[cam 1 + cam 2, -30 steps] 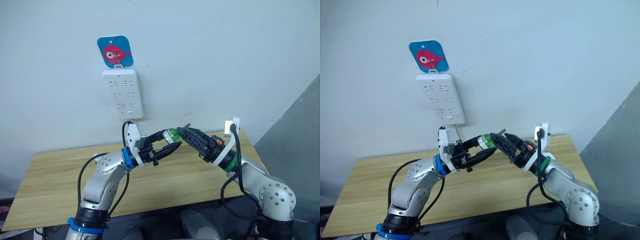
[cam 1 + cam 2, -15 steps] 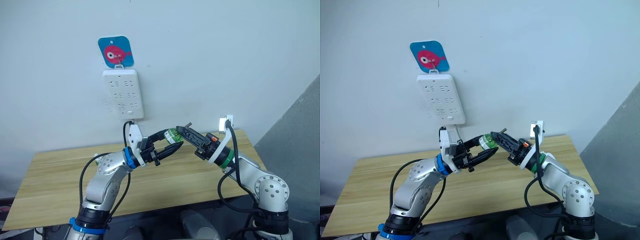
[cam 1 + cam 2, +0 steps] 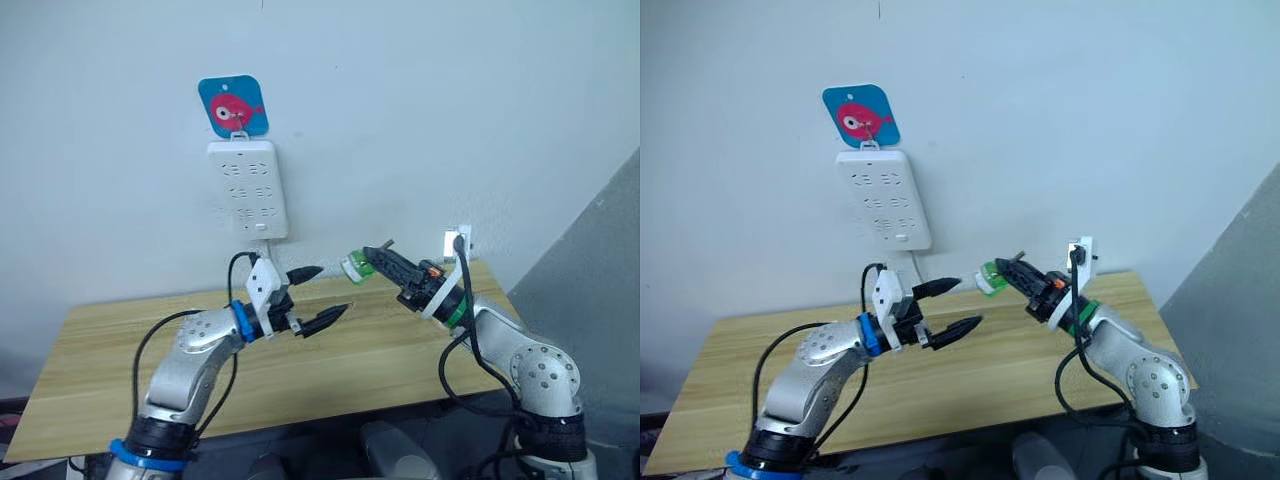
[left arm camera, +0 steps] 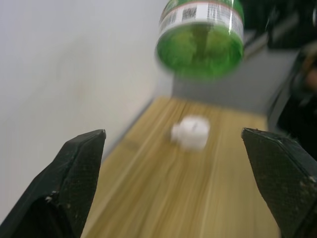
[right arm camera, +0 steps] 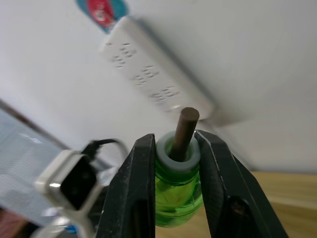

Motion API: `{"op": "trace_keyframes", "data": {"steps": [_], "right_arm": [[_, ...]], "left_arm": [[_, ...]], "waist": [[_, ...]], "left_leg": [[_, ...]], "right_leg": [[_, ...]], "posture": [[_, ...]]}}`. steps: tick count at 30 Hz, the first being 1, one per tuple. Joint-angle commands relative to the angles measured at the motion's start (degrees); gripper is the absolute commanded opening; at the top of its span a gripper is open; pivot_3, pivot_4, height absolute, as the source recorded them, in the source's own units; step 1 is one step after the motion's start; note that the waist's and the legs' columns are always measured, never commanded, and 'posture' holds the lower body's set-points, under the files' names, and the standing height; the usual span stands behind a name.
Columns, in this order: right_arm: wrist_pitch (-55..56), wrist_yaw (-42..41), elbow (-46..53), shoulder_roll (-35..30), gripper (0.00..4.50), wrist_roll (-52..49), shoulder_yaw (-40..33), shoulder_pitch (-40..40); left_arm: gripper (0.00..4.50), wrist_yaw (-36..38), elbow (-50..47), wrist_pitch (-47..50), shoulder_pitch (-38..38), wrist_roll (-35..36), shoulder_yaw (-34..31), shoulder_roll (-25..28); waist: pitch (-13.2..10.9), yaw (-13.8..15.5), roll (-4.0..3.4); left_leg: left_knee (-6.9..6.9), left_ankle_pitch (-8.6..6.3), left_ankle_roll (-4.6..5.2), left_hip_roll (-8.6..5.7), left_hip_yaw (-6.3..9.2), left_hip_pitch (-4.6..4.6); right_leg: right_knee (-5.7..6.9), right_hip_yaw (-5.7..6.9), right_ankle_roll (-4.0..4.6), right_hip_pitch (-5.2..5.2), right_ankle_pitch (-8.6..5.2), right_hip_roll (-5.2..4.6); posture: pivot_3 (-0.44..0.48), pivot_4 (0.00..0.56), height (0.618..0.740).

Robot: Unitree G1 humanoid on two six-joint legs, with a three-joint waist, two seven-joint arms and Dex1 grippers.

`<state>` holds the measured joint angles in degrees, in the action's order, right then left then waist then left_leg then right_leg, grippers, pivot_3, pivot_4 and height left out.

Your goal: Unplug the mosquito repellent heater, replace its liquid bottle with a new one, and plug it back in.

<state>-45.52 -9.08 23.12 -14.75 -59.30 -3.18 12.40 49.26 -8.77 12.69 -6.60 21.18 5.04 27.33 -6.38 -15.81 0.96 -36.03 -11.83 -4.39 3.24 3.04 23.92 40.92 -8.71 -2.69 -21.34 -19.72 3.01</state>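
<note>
While my left end effector hangs over the counter with its fingers spread and empty, my right end effector pinches the liquid bottle by its neck, just off at 2 o'clock. Farther back, the heater lies on the counter and the power strip hangs on the wall at 11 o'clock.

The liquid bottle is translucent green with a grey collar, a dark brown wick stem and a white printed label band. The power strip is white, under a blue card bearing a pink fish. The table is pale wood-grain. The left gripper and right gripper have black fingers.
</note>
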Motion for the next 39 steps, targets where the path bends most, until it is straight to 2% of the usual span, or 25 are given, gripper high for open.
{"op": "trace_keyframes", "data": {"steps": [1, 5, 8, 9, 11, 12, 16, 21, 23, 28, 33, 35, 39], "right_arm": [[12.6, -2.6, -7.2, -3.9, 0.81, 20.7, 6.9, 1.0], [28.1, -3.1, -22.2, -4.7, 0.81, 38.4, 12.2, 2.9], [36.9, -2.7, -35.6, -2.4, 0.81, 45.8, 13.2, 6.2], [39.2, -2.6, -39.6, -1.5, 0.81, 47.4, 13.3, 7.4], [44.2, -2.0, -49.8, 0.4, 0.81, 50.4, 13.1, 10.7], [46.3, -1.5, -54.0, 1.3, 0.81, 51.7, 12.8, 12.1], [52.3, 0.1, -70.1, 4.3, 0.81, 54.0, 10.4, 18.3], [56.8, 0.5, -80.4, 5.4, 0.81, 54.3, 7.0, 22.4], [57.7, -0.1, -82.0, 5.7, 0.81, 54.4, 6.1, 22.6], [58.9, -1.0, -81.5, 6.0, 2.59, 54.1, 4.1, 21.3], [57.7, -1.7, -74.0, 6.1, 4.46, 53.1, 2.5, 17.8], [56.7, -1.9, -72.0, 6.2, 4.49, 53.0, 2.2, 16.9], [51.8, -12.4, -46.8, 2.1, 4.49, 52.2, 6.7, 4.2]], "left_arm": [[4.5, 1.8, -2.6, -0.1, 2.7, -0.3, -1.3, 3.2], [4.5, 3.0, -8.1, 2.4, 5.9, 1.8, -1.3, 5.3], [4.5, 3.2, -13.0, 4.9, 7.3, 2.6, -1.0, 6.7], [4.5, 2.8, -14.3, 5.5, 7.7, 2.5, -1.0, 7.1], [4.5, 1.5, -17.1, 7.9, 7.9, 3.2, -1.3, 7.5], [4.5, 1.0, -18.3, 9.2, 8.2, 3.8, -1.6, 7.5], [4.5, -0.9, -22.3, 11.9, 10.1, 5.5, -2.2, 7.3], [4.5, -2.2, -24.3, 11.8, 12.9, 5.3, -3.1, 7.9], [4.5, -2.5, -24.3, 11.3, 13.6, 5.1, -3.6, 8.1], [4.5, -3.4, -22.4, 9.3, 14.4, 5.0, -5.5, 7.1], [4.5, -4.8, -19.4, 6.2, 17.1, 4.3, -8.0, 5.0], [4.5, -4.8, -19.0, 5.6, 17.6, 4.1, -8.3, 4.8], [4.5, -9.3, -16.5, 2.2, 24.3, 4.9, -13.5, 0.2]], "waist": [[0.0, 0.1, 0.0], [0.0, 0.9, 0.02], [0.0, 1.7, 0.02], [0.0, 1.8, 0.02], [0.0, 2.1, 0.02], [0.0, 2.3, 0.02], [0.0, 4.0, 0.03], [-0.1, 6.3, -0.01], [-0.1, 6.9, -0.02], [-0.1, 7.8, -0.06], [-0.2, 7.8, -0.09], [-0.2, 7.8, -0.12], [-0.3, 7.9, -0.24]], "left_leg": [[0.0, 0.0, 0.0, 0.01, 0.0, 0.0], [0.04, 0.0, 0.0, 0.0, -0.05, 0.0], [0.05, 0.0, 0.0, 0.0, -0.08, -0.02], [0.05, 0.0, 0.0, 0.0, -0.08, -0.03], [0.05, 0.0, 0.0, 0.0, -0.07, -0.07], [0.04, 0.0, 0.0, 0.0, -0.07, -0.09], [0.06, 0.0, 0.0, -0.03, -0.04, -0.11], [0.07, 0.0, 0.0, -0.06, -0.01, -0.12], [0.05, 0.0, 0.0, -0.07, 0.0, -0.13], [0.03, 0.0, 0.0, -0.09, -0.02, -0.17], [0.06, 0.0, 0.0, -0.1, -0.02, -0.17], [0.07, 0.0, 0.0, -0.09, -0.01, -0.17], [0.1, -0.01, 0.0, -0.11, -0.03, -0.14]], "right_leg": [[0.0, 0.0, 0.0, 0.0, 0.0, 0.0], [-0.01, -0.02, 0.0, -0.04, 0.0, -0.03], [-0.01, -0.03, 0.0, -0.02, 0.0, -0.03], [0.0, -0.03, 0.01, -0.01, 0.0, -0.03], [0.01, -0.03, 0.01, 0.03, 0.01, -0.03], [0.01, -0.02, 0.02, 0.06, 0.01, -0.03], [0.01, -0.01, 0.03, 0.09, 0.02, -0.04], [0.01, 0.0, 0.17, 0.1, 0.1, -0.06], [0.01, 0.01, 0.16, 0.12, 0.09, -0.06], [0.01, -0.01, 0.12, 0.16, 0.06, -0.08], [0.01, -0.01, 0.12, 0.12, 0.06, -0.11], [0.01, 0.0, 0.13, 0.13, 0.05, -0.11], [-0.05, -0.01, 0.05, 0.13, -0.01, -0.19]], "posture": [[-0.193, 0.058, 0.74], [-0.146, 0.065, 0.74], [-0.13, 0.065, 0.74], [-0.093, 0.069, 0.74], [-0.093, 0.069, 0.74], [-0.055, 0.074, 0.74], [-0.026, 0.074, 0.74], [0.003, 0.086, 0.74], [0.006, 0.087, 0.74], [0.001, 0.093, 0.74], [-0.028, 0.096, 0.74], [-0.028, 0.096, 0.74], [-0.047, 0.111, 0.74]]}}
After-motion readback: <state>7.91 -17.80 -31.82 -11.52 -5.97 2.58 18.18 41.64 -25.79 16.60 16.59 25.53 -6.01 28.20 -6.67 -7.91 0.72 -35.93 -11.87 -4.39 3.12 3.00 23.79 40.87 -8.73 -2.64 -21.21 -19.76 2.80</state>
